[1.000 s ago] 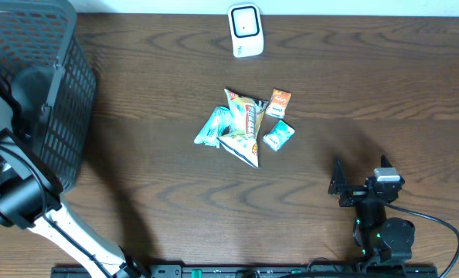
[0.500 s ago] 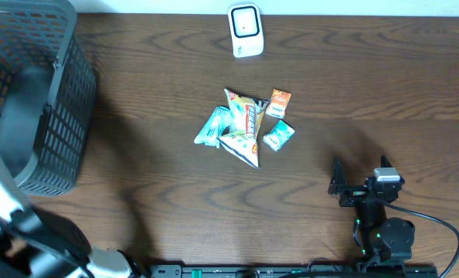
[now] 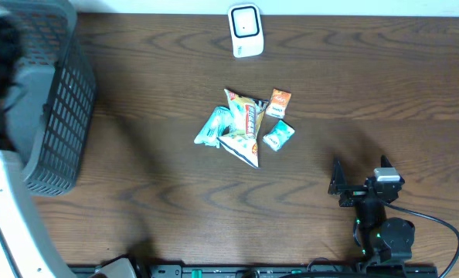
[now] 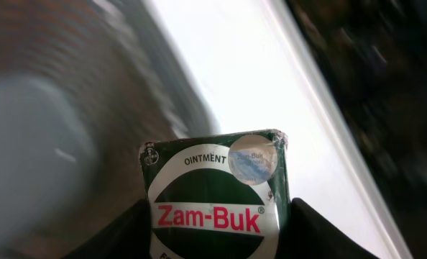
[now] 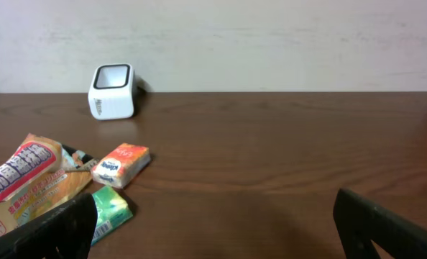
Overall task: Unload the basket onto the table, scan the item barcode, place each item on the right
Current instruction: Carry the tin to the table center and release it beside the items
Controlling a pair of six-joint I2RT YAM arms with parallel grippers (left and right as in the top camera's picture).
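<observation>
A dark green Zam-Buk ointment box fills the bottom of the left wrist view, label towards the camera. My left gripper is shut on it, with a dark finger on each side. In the overhead view the left arm is a blur at the far left, by the basket, and the box does not show there. The white barcode scanner stands at the table's back edge and is also in the right wrist view. My right gripper rests open and empty at the front right.
A grey mesh basket stands at the back left. A pile of snack packets lies mid-table, with a small orange packet and a green one beside it. A black cable trails from the right arm's base.
The left arm has swung fast at the far left, its dark end rising from inside the basket to over its back part. The right arm and the packets have not moved.
</observation>
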